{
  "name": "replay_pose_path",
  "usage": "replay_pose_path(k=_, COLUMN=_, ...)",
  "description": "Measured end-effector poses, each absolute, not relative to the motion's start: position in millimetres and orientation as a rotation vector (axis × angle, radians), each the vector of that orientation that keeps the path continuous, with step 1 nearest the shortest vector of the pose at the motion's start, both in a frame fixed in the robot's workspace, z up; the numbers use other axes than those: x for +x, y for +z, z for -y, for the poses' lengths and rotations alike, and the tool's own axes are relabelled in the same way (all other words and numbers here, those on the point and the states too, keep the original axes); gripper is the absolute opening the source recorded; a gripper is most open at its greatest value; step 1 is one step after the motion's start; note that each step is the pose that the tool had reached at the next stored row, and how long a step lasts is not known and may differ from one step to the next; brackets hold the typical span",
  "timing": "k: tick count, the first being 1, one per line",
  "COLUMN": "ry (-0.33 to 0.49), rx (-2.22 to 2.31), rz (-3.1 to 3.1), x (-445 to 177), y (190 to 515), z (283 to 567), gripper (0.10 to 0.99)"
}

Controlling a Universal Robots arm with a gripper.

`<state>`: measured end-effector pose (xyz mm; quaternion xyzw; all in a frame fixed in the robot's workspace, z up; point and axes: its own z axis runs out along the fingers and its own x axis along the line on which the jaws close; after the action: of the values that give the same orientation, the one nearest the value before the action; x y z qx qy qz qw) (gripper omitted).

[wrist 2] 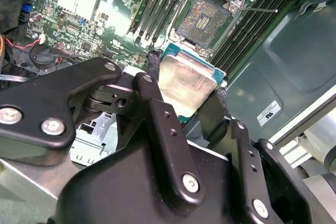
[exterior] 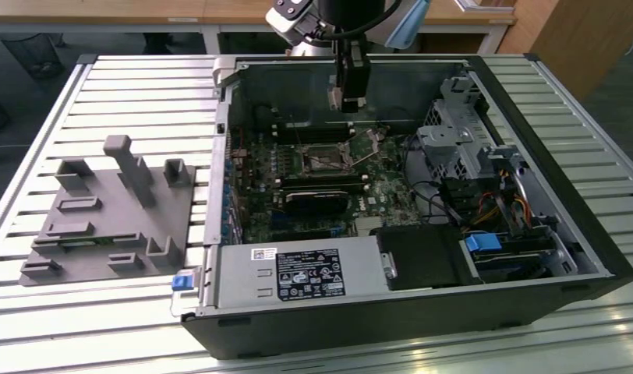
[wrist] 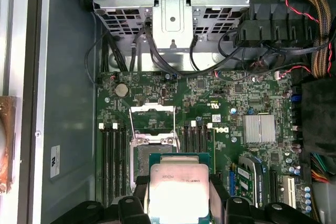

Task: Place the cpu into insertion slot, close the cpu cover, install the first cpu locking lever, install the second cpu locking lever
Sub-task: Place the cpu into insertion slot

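My gripper (wrist 2: 186, 81) is shut on the cpu (wrist 2: 185, 86), a flat square chip with a silvery-tan metal top on a green edge, gripped on two opposite sides. In the first wrist view the cpu (wrist: 179, 188) hangs above the motherboard, just short of the insertion slot (wrist: 137, 154). The insertion slot (wrist 2: 203, 18) lies open, its dark contact field bare. The cpu cover (wrist: 152, 109) is swung open beside it. A thin locking lever (wrist 2: 261, 9) sticks out from one slot corner. In the exterior view my gripper (exterior: 348, 104) hovers inside the case, above the insertion slot (exterior: 325, 160).
The open computer case (exterior: 566, 226) lies on a slatted table. Memory slots (wrist: 113, 156) flank the socket. A metal drive cage (wrist: 173, 3) and cable bundles (wrist: 315, 35) line one case wall. A grey parts fixture (exterior: 108, 210) sits at the exterior view's left.
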<state>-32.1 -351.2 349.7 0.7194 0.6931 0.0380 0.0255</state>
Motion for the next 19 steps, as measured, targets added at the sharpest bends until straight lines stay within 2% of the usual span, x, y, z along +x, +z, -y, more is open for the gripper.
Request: replay_pose_path(k=19, ry=0.117, rx=2.243, rz=-2.122, x=-32.1, y=346.8, z=351.2, gripper=0.541)
